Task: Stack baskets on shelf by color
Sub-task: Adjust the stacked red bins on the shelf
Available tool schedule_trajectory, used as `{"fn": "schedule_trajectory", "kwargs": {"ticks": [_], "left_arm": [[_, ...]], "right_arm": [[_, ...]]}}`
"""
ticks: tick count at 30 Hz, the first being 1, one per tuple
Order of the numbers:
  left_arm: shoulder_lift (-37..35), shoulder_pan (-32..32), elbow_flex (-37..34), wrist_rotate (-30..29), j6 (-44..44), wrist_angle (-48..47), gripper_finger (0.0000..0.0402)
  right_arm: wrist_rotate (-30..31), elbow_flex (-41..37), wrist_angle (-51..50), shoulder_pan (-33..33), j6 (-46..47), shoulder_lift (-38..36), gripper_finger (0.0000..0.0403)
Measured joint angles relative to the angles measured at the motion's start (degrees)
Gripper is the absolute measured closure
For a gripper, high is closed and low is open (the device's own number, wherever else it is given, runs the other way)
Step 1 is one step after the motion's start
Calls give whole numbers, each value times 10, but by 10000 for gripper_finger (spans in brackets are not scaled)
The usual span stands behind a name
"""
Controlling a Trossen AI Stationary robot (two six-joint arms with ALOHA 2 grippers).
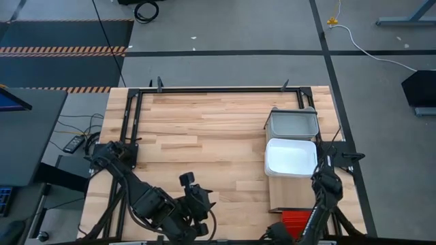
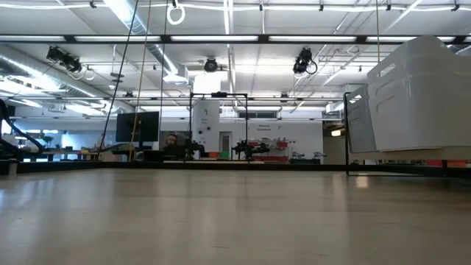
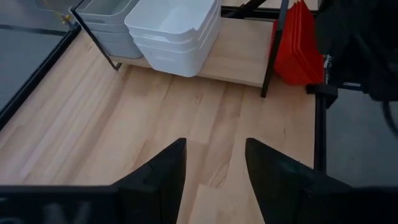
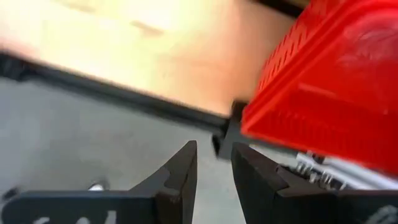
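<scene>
**Two colour stacks on the shelf, both arms pulled back**

The shelf (image 1: 282, 196) runs near to far along the right side of the table (image 1: 204, 129). On it, far to near, sit the grey baskets and the white baskets; the red baskets (image 1: 294, 223) are off it, past its near end and partly hidden by the right arm. The left wrist view shows the grey and white ones nested in stacks, touching side by side; how many are in each stack I cannot tell for certain. The top white and grey baskets look empty; the inside of the red ones cannot be seen.

The left gripper (image 3: 214, 165) hangs over bare table at the near left, fingers parted and holding nothing. The right gripper (image 4: 214, 165) is beside the red baskets off the near right edge, fingers a little apart with nothing between them.

Judging by this layout, sorting looks close to done. A good finish would be to put the red stack fully on the shelf and square with its neighbours, nudging gently so the nested baskets do not tip.
</scene>
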Motion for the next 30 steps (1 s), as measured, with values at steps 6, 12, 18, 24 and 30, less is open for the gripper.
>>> {"fn": "schedule_trajectory", "kwargs": {"ticks": [6, 12, 18, 24, 30], "left_arm": [[0, 0, 0, 2, 0, 1, 230], [0, -1, 0, 2, 1, 1, 230], [0, 0, 0, 2, 7, 1, 230], [0, 0, 0, 15, 28, 1, 230], [0, -1, 0, 20, 36, 1, 230]], "right_arm": [[-27, -18, -1, -5, -5, 4, 298], [-55, -19, -2, -6, -14, 4, 298], [-62, -26, -1, -3, -12, 4, 298], [-87, -72, -2, -1, -5, 4, 298], [-71, -84, -2, 3, 4, 4, 298]]}}
